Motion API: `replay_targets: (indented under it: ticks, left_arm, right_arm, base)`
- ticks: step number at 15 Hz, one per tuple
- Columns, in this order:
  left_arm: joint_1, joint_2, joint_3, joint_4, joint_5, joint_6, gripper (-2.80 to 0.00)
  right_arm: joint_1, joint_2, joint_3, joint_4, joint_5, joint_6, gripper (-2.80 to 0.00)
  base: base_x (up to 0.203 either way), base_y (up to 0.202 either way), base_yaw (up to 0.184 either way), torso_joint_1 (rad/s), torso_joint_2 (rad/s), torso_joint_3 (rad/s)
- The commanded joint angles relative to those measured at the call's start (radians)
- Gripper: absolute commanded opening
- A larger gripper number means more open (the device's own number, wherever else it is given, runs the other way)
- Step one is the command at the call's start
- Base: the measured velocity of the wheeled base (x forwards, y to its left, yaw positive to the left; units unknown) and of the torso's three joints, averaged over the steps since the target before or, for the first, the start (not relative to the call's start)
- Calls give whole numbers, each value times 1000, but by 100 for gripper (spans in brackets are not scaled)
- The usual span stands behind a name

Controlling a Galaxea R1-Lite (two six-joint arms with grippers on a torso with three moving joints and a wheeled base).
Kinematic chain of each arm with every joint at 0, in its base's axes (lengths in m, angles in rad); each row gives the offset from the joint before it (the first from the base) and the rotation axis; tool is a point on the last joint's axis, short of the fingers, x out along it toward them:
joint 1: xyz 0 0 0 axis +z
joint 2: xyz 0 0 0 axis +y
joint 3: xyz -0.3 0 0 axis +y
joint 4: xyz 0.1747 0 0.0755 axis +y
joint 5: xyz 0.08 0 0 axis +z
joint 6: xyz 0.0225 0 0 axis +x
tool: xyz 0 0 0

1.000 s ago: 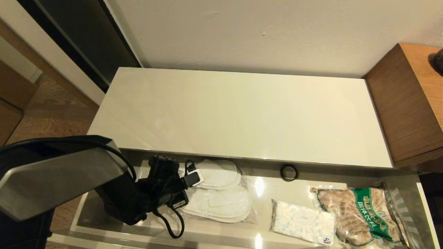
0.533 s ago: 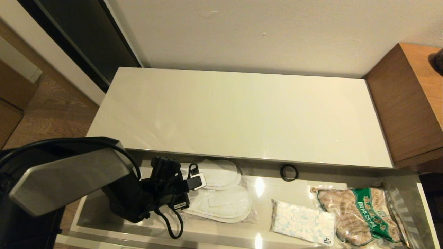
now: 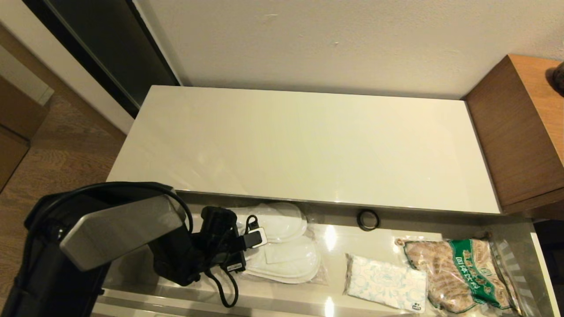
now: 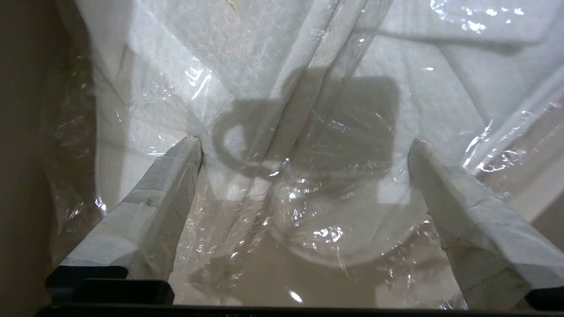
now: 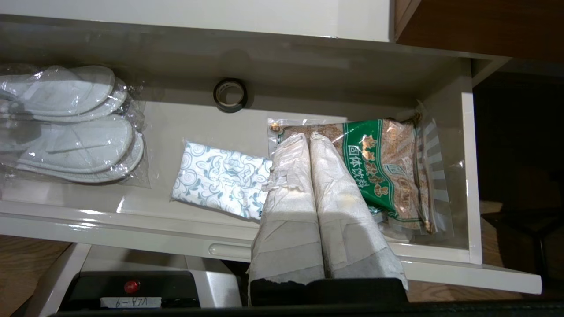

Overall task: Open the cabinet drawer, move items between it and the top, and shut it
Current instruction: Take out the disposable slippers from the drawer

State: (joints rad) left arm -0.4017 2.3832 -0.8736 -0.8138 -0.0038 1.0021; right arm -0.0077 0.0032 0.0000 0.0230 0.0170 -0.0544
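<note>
Drawer [image 3: 513,246] is pulled out below the glossy cream worktop [image 3: 308,145], which carries nothing yet.

Bagged slippers [image 3: 282,246] lie at the robot's left end of the drawer floor. Tissue pack [image 3: 385,282] sits near the middle, green-labelled food bag [image 3: 458,273] to its right, and a dark tape ring [image 3: 368,219] by the back wall.

Left gripper [image 4: 304,147] is down in the drawer at the slippers. Fingers [image 4: 176,176] are spread wide with nothing held, tips at or pressing on the clear plastic on either side of the pair.

Handling estimate: slippers light, flat, soft and floppy. The film is slick and loose, so the fingers may catch plastic alone. Best hold looks like a pinch across both stacked soles through the bag, near one end, and expect sag on lifting.

Right gripper [image 5: 310,141] hangs above the drawer's right half, fingers pressed together, empty.
</note>
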Motion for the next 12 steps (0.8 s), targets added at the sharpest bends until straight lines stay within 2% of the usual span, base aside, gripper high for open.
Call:
replay_targets:
  ticks: [1, 3, 12]
  left_arm:
    - [0, 55, -21, -18, 1, 8, 0]
    - [1, 73, -44, -36, -1, 31, 0]
    - [1, 94, -44, -68, 6, 50, 0]
  right_arm:
    - [0, 1, 0, 0, 0, -1, -280]
    - [0, 1, 0, 0, 0, -1, -280]
    - [0, 1, 0, 0, 0, -1, -280]
  base:
    - [0, 0, 0, 0, 0, 0]
    - [0, 0, 0, 0, 0, 0]
    - [0, 0, 0, 0, 0, 0]
